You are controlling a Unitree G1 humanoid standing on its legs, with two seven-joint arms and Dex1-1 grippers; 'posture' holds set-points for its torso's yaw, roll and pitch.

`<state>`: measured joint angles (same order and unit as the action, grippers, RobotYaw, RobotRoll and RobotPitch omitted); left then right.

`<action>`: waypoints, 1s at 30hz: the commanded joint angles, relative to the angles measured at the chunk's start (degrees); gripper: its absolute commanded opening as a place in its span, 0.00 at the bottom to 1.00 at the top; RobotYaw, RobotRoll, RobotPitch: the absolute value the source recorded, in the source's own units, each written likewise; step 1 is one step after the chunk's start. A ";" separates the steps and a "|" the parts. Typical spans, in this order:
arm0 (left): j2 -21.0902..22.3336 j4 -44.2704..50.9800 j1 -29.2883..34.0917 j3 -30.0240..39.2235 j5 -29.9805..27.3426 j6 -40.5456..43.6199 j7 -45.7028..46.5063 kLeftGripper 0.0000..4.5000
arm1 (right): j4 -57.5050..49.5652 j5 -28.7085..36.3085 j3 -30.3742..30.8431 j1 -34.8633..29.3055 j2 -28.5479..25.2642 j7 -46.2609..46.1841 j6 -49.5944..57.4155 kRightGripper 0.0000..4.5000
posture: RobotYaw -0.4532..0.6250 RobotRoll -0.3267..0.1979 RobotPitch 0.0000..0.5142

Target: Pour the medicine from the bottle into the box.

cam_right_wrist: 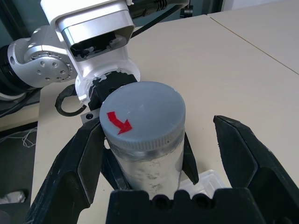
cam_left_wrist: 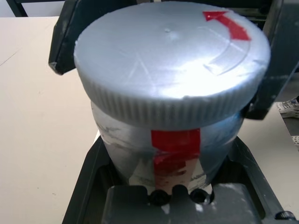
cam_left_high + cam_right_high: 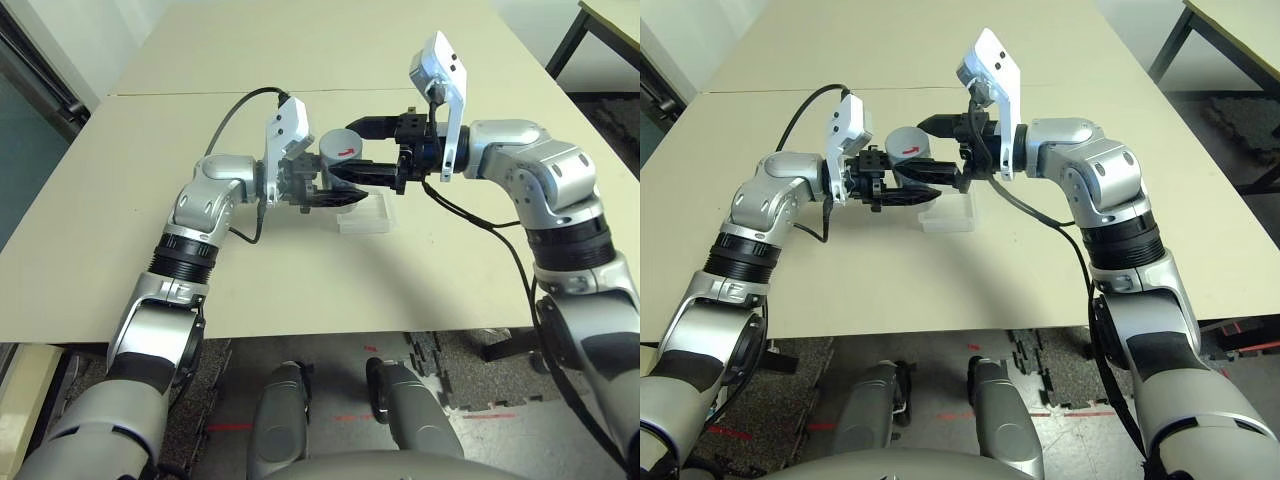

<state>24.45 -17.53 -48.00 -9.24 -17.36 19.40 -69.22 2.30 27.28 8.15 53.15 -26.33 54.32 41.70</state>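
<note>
Right wrist view shows the right gripper spread wide around the cap. The left gripper clamps the bottle above the box. A crooked closing could miss the cap or jolt the bottle loose.

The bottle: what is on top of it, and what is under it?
A grey cap with a red arrow closes the bottle. Below lies the clear box, partly covered; the medicine cannot be seen.
</note>
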 commanded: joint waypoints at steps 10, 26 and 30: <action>2.86 0.42 3.21 0.96 -0.15 -0.06 -1.09 0.56 | 2.47 -1.06 -5.94 -1.36 -5.83 -1.88 -0.27 1.00 | 0.44 0.62 0.30; 2.57 -2.47 1.63 1.08 0.41 -1.46 -1.24 0.56 | -4.93 1.70 -4.48 -3.22 -5.55 0.12 4.65 1.00 | 0.43 0.62 0.29; 2.30 -3.01 1.35 0.80 0.55 -1.87 -1.48 0.56 | -6.13 2.24 -3.92 -2.67 -3.82 -0.62 5.64 1.00 | 0.43 0.62 0.29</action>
<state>26.98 -19.54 -46.28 -8.09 -17.37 18.11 -69.99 -2.33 28.80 3.73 50.31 -30.42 54.11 46.47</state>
